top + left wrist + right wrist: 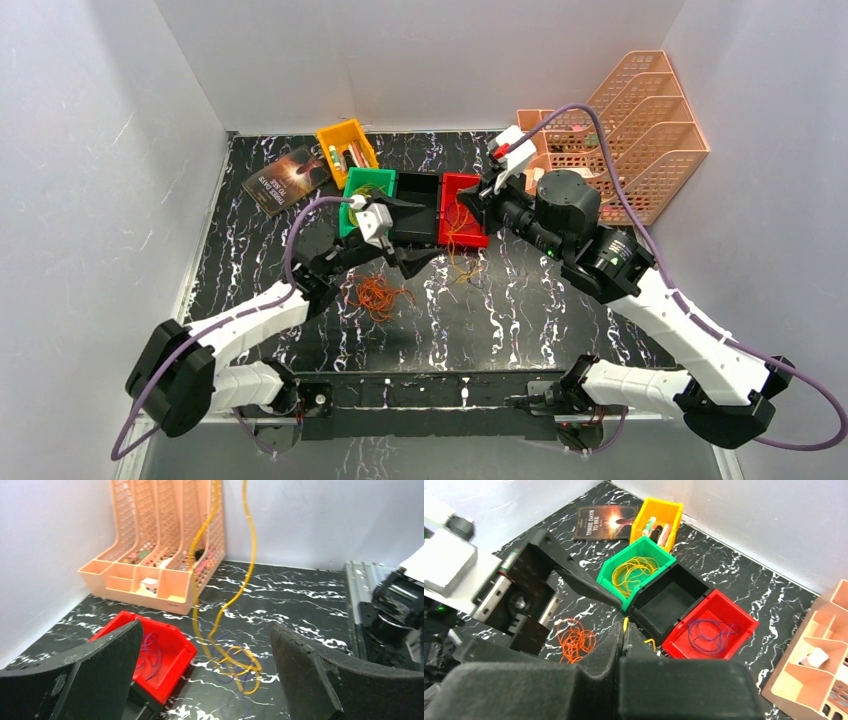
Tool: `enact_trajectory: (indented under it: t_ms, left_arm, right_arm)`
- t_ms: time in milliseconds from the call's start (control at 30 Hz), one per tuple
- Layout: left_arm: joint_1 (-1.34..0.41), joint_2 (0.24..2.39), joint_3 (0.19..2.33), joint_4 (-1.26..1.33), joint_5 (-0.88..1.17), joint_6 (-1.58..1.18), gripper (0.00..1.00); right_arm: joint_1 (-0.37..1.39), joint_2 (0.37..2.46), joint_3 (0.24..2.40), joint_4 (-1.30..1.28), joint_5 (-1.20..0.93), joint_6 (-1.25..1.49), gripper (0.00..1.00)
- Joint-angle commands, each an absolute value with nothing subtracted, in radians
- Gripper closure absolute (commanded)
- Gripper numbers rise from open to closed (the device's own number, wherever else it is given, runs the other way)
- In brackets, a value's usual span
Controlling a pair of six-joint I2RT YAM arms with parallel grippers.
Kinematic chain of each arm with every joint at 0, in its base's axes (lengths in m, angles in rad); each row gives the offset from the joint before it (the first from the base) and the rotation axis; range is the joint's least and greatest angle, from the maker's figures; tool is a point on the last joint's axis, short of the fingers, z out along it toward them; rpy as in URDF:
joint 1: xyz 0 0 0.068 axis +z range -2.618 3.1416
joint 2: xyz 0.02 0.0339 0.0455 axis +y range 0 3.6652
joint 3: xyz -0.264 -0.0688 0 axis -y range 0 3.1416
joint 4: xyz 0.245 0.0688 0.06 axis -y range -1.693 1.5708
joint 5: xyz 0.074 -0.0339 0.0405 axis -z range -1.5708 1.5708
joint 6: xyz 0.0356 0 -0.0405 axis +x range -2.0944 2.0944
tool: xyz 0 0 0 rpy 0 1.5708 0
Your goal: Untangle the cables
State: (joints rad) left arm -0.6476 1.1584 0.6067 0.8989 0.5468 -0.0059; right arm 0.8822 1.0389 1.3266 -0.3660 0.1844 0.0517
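My right gripper, lower centre, is clenched on a thin yellow cable. My left gripper stands released, one finger on either side of its hanging strands. The left wrist view shows them dropping to a coil beside the red plastic bin. An orange wire bundle lies on the black marbled tabletop, frame centre, below the black plastic bin.
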Motion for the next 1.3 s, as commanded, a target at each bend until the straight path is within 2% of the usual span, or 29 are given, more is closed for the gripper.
enact_trajectory:
  t_ms: [0,200,267,500,600,867,1267]
  left_arm:
    - [-0.709,1.213,0.655,0.996,0.622,0.032,0.02]
    - [-0.766,1.318,0.682,1.050,0.540,0.021,0.02]
    - [-0.767,1.355,0.682,1.090,0.481,-0.003,0.06]
    - [-0.767,1.413,0.671,1.144,0.378,-0.052,0.34]
    - [-0.767,1.423,0.652,1.144,0.380,-0.065,0.54]
    - [-0.767,1.424,0.562,1.144,0.356,-0.107,0.75]
    - [-0.767,1.463,0.425,1.143,0.389,-0.178,0.77]
  right_arm:
    - [0.884,1.042,1.383,-0.308,0.102,0.077,1.00]
    - [0.883,1.054,1.389,-0.307,0.048,0.087,1.00]
    - [0.884,1.052,1.392,-0.307,0.025,0.087,1.00]
    - [0.884,1.031,1.389,-0.301,-0.011,0.087,1.00]
    - [0.884,1.022,1.384,-0.298,-0.006,0.083,1.00]
    - [0.884,0.995,1.397,-0.293,0.029,0.061,1.00]
    - [0.884,0.933,1.450,-0.262,0.093,0.012,1.00]
